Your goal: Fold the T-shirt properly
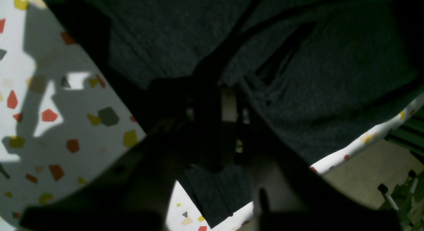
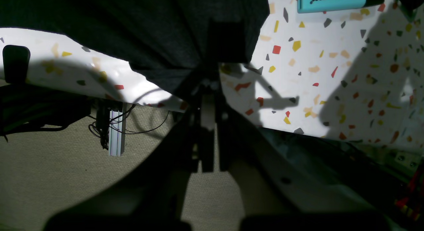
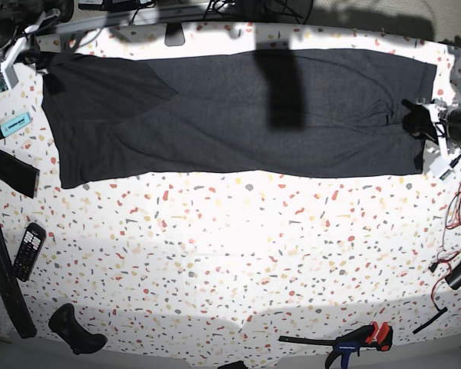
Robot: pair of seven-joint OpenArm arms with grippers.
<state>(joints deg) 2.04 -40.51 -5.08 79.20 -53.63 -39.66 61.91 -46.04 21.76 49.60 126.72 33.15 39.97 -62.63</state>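
Nearest the base camera, along the near edge of the speckled table (image 3: 230, 254), we see a clamp (image 3: 353, 340) at the right and a calculator (image 3: 28, 250) at the left. Beyond them the T-shirt (image 3: 215, 115) lies as a long dark band across the far side, already doubled on itself, one sleeve flap folded inward near its left end. A turquoise marker (image 3: 13, 124) rests just beside that end.

Left gripper (image 1: 215, 101): in its wrist view we see the dark fingers drawn together on a pinch of cloth at the shirt's right end, with folds radiating from the pinch. Right gripper (image 2: 208, 82): its fingers are together on the hem at the shirt's left end, close to the far table edge, with cloth bunched above them.

We judge the shirt light, soft and limp. It will sag and wrinkle between any two held points, and it carries no shape of its own. It should drag rather than slide freely on the table. We would hold it at the two end hems, pinching both layers together, and keep it taut between the arms. A grip on one layer alone would likely let the fold open.
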